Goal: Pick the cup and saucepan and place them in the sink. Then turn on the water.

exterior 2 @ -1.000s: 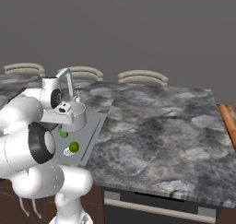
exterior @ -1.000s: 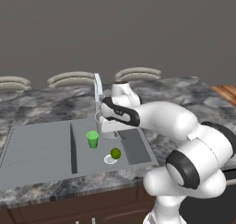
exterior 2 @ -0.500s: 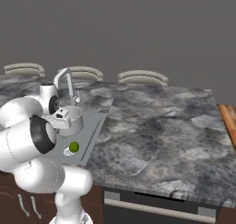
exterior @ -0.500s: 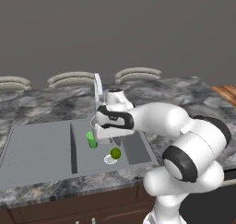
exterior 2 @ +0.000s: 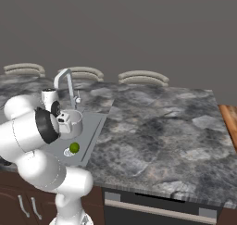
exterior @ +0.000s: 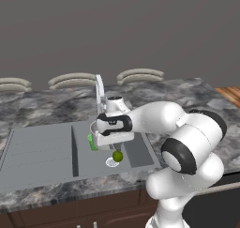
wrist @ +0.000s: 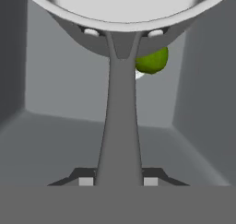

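Note:
My gripper is shut on the long grey handle of the saucepan, whose round silver bowl fills the top of the hand view. In the left base view the hand hangs low over the sink basin, with the saucepan held just above its floor. The green cup stands in the basin, mostly hidden behind the hand and pan.
A small yellow-green ball lies by the round drain; the same ball shows behind the pan. The curved faucet rises behind the basin. The drainboard lies left; marbled counter spreads right.
The arm has swung left and down into the basin with the saucepan. It now covers most of the green cup, which was in plain sight a second ago.

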